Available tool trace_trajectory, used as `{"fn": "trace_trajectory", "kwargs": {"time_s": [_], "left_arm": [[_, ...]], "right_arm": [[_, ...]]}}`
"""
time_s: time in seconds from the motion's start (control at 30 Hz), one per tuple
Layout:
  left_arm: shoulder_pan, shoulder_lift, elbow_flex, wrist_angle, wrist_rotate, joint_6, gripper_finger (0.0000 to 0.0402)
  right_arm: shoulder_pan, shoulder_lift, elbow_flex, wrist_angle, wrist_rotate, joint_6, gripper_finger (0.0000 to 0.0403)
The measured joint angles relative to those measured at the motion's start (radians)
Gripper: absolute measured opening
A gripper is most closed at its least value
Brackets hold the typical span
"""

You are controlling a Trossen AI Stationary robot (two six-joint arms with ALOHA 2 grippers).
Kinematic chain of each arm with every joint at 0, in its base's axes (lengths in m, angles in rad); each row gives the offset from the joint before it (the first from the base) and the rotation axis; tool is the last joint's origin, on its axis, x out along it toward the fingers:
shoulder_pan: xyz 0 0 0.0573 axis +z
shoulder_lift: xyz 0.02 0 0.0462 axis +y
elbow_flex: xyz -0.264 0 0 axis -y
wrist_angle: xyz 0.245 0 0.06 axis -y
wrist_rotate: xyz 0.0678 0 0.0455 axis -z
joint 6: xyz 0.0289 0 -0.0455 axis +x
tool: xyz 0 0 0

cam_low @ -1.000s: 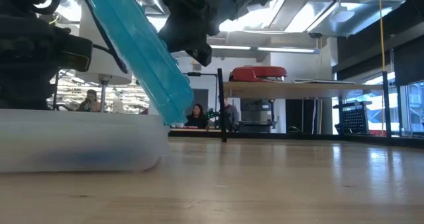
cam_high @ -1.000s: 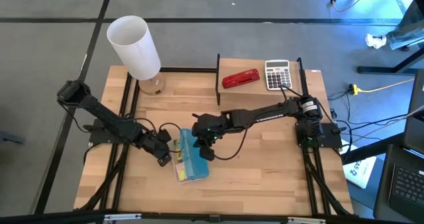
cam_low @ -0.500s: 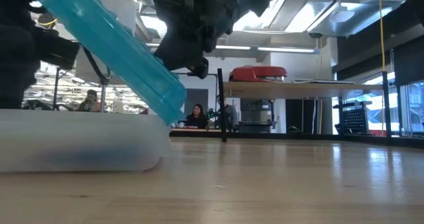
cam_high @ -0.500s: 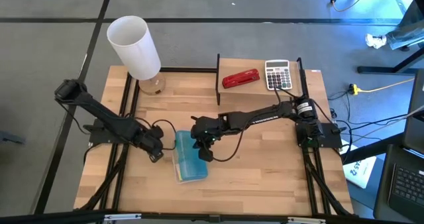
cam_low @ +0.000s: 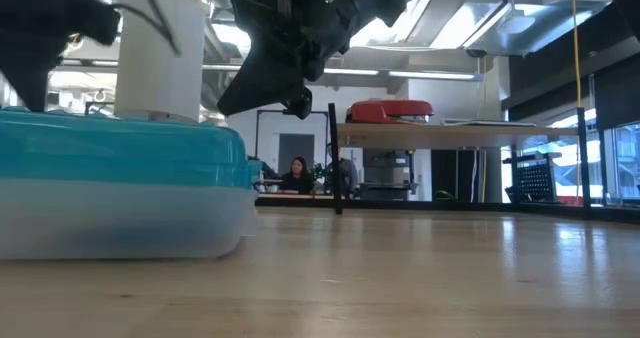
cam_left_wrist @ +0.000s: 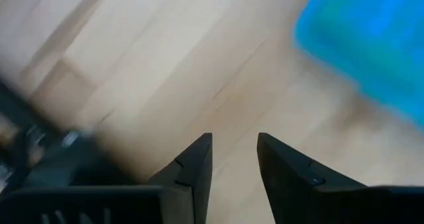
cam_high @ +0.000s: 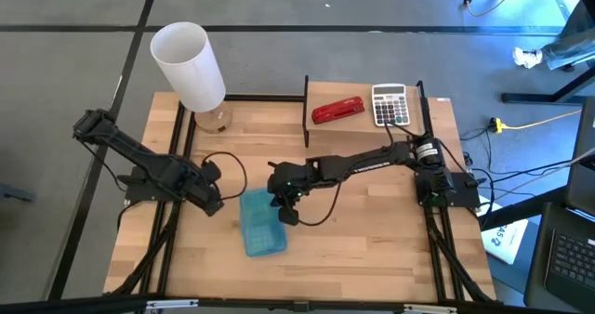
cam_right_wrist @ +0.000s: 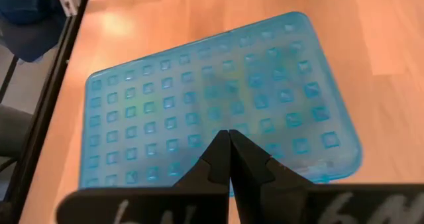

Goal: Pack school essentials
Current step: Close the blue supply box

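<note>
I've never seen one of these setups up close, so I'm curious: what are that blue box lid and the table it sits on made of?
The blue lid looks like translucent moulded plastic: colours inside show faintly through it, and it carries a regular grid of small raised squares. Its base, seen in the low view, seems a cloudy clear plastic. The table appears to be pale wood planks with visible grain and seams, with a matte to slightly satin finish.

Contents under the closed blue lid [cam_high: 260, 223] hidden, only blurred green-yellow tints through its plastic.

front table [cam_high: 372, 249] bare, free to pass | blue box [cam_high: 261, 223] blocks centre | white cylinder [cam_high: 189, 66] far-left | shelf [cam_high: 363, 128] far-right
</note>
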Motion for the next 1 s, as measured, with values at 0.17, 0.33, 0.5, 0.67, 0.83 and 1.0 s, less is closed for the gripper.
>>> {"fn": "trace_trajectory", "kwargs": {"time_s": [0.17,0.33,0.5,0.67,0.83,1.0], "left_arm": [[-0.005,0.012,0.001,0.243,-0.095,0.115,0.0113],[-0.005,0.034,-0.028,0.487,-0.092,0.315,0.0113],[-0.010,0.050,-0.067,0.550,-0.077,0.339,0.0113],[-0.025,0.057,-0.109,0.614,-0.070,0.340,0.0113],[-0.030,0.068,-0.157,0.722,-0.059,0.345,0.0113],[-0.030,0.099,-0.186,0.732,-0.056,0.364,0.0113]], "right_arm": [[-0.013,0.001,0.000,-0.001,0.002,0.000,0.0004],[-0.028,0.001,0.000,-0.004,-0.018,0.008,0.0004],[-0.030,0.000,0.000,-0.017,-0.032,0.027,0.0004],[-0.030,-0.013,0.000,-0.025,-0.032,0.031,0.0004],[-0.030,-0.022,0.001,-0.028,-0.032,0.033,0.0004],[-0.030,-0.029,0.001,-0.029,-0.032,0.033,0.0004]]}}
